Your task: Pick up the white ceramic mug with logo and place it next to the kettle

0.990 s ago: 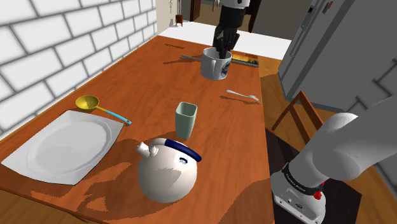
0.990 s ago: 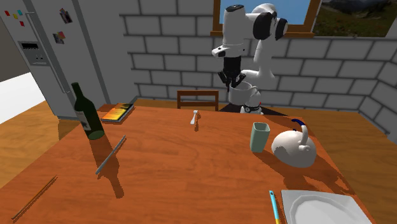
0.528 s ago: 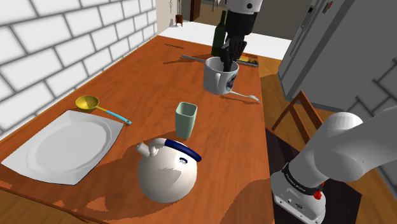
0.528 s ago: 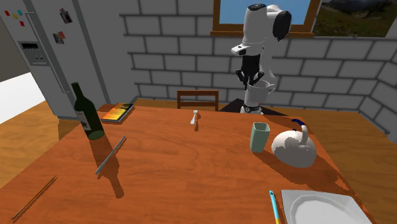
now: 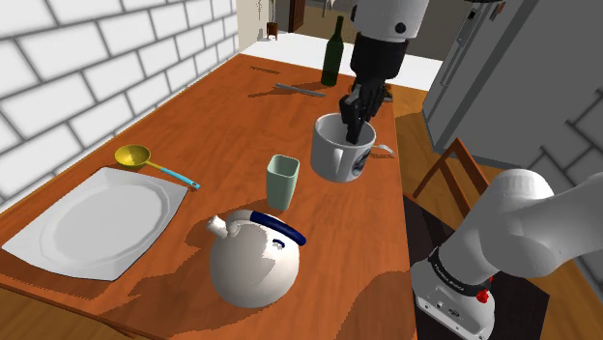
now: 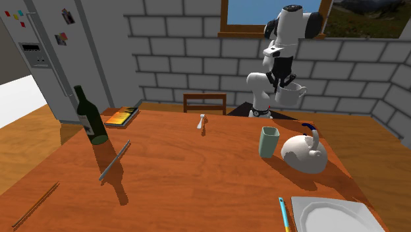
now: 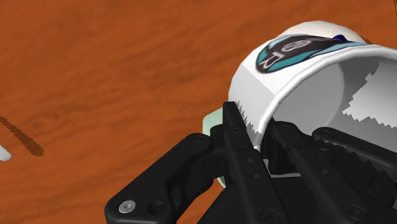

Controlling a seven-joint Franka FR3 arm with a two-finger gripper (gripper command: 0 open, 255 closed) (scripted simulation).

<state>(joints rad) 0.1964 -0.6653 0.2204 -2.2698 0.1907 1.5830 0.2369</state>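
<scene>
The carry is on: the gripper (image 5: 353, 130) pinches the white mug (image 5: 340, 155) by its rim, one black finger inside the wall and one outside, jaws narrow and clamped on it. In the wrist view the gripper (image 7: 254, 137) bites the wall just beside the teal logo. In the second exterior view the mug (image 6: 292, 92) hangs well above the table (image 5: 222, 126), so lift looks done and transport is in hand. The next move calls for bringing it to the kettle (image 5: 253, 256) and lowering it upright onto bare wood. The green cup (image 5: 282, 181) stands just beside the kettle, between it and the mug, so the path must pass over or around it. The plate (image 5: 92, 220) takes the shoulder view's left. Open wood lies at the kettle's right there, but the table edge is near, leaving little margin.
</scene>
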